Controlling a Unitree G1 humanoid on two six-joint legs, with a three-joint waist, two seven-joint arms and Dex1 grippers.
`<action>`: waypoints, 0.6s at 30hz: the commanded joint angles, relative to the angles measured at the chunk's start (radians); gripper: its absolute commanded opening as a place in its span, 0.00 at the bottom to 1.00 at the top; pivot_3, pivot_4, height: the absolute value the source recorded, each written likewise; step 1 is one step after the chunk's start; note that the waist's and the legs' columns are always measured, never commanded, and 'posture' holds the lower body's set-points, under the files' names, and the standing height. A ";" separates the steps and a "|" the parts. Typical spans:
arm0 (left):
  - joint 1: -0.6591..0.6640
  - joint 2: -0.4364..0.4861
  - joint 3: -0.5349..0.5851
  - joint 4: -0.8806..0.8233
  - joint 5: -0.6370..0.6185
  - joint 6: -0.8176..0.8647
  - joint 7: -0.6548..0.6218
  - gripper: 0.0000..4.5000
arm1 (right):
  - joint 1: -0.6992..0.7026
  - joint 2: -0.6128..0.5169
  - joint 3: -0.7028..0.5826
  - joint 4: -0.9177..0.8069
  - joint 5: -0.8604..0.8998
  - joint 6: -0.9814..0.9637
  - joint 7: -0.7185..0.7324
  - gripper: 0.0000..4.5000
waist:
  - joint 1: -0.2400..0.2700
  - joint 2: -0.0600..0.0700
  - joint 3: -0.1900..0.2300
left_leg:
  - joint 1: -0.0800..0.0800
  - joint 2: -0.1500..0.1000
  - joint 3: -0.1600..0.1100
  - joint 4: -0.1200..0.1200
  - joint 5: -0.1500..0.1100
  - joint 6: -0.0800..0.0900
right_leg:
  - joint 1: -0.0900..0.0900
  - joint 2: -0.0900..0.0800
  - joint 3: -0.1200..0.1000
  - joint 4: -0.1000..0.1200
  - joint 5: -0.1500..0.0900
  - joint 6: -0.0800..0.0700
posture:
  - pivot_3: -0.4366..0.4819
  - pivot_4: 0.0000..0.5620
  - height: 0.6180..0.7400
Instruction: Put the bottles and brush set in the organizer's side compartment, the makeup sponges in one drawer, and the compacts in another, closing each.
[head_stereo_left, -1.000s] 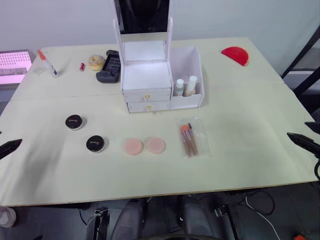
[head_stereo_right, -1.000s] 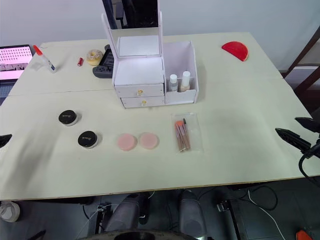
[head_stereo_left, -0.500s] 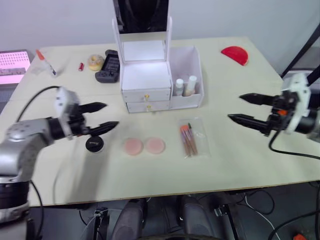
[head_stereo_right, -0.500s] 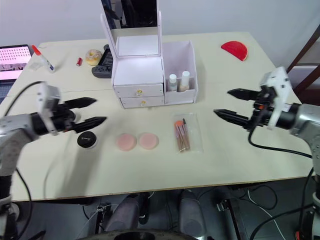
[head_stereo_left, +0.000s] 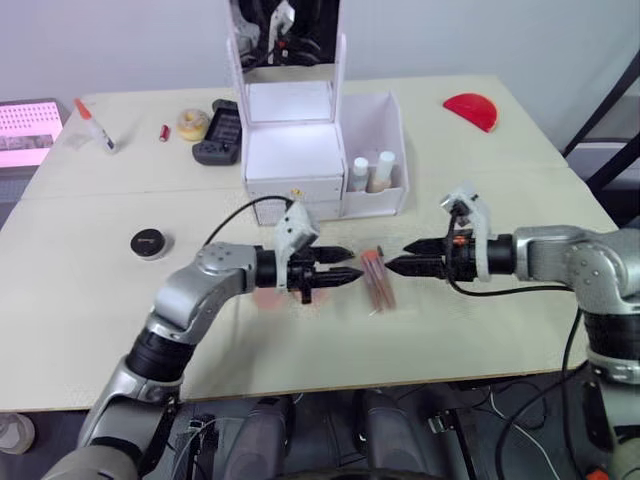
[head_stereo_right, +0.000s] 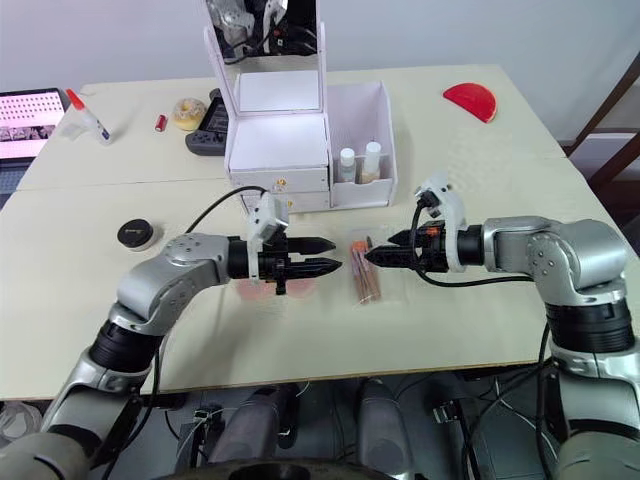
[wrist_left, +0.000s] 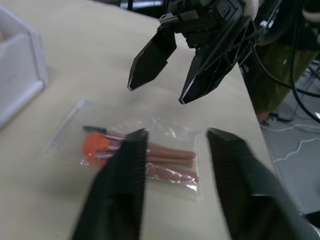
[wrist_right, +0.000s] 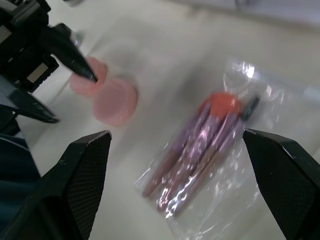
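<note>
While both arms are stretched over the table (head_stereo_left: 480, 180), the brush set (head_stereo_left: 378, 281) is seen lying flat in its clear bag in front of the organizer (head_stereo_left: 300, 150), just before the side compartment (head_stereo_left: 372, 130). The left pincer (head_stereo_left: 340, 270) is held low beside the bag on the side of the makeup sponges (wrist_right: 107, 95), its fingers apart and holding nothing. The right pincer (head_stereo_left: 400, 265) is pointed at the bag from the opposite side, its fingers likewise spread and empty. The two pincers face each other across the brush set, tips close but not touching. The two pink sponges lie side by side next to the bag, partly hidden under the left pincer in the head views. Two bottles (head_stereo_left: 370, 172) stand upright inside the side compartment. Both drawers (head_stereo_right: 280, 195) are seen pushed in. One compact (head_stereo_left: 148, 241) lies well to the left of the organizer's front; the second cannot be made out. Behind the organizer, to its left, a black gadget (head_stereo_left: 218, 135) and a yellowish roll (head_stereo_left: 191, 124) are set; a red half-round piece (head_stereo_left: 472, 110) lies far to its right.
</note>
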 joint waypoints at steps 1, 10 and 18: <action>-0.023 -0.034 -0.040 0.038 0.045 -0.034 0.001 0.01 | -0.064 0.011 -0.015 0.075 0.003 0.083 -0.024 1.00 | 0.000 0.000 0.000 | 0.000 0.000 0.000 0.000 0.000 0.000 | 0.000 0.000 0.000 0.000 0.000 0.000 | 0.48 0.27 0.97; -0.066 -0.124 -0.097 0.188 0.156 -0.105 0.005 0.01 | -0.147 -0.008 0.029 0.221 -0.064 0.100 -0.034 1.00 | 0.000 0.000 0.000 | 0.000 -0.001 0.002 0.001 0.000 0.000 | 0.000 0.000 0.000 0.000 0.000 0.000 | 0.48 0.27 0.97; -0.087 -0.158 -0.116 0.285 0.231 -0.157 0.001 0.01 | -0.141 0.048 0.058 0.262 -0.099 0.086 -0.043 1.00 | -0.003 0.000 0.000 | 0.000 -0.001 0.002 0.001 0.000 0.000 | 0.000 0.001 0.000 0.001 0.000 0.001 | 0.48 0.27 0.97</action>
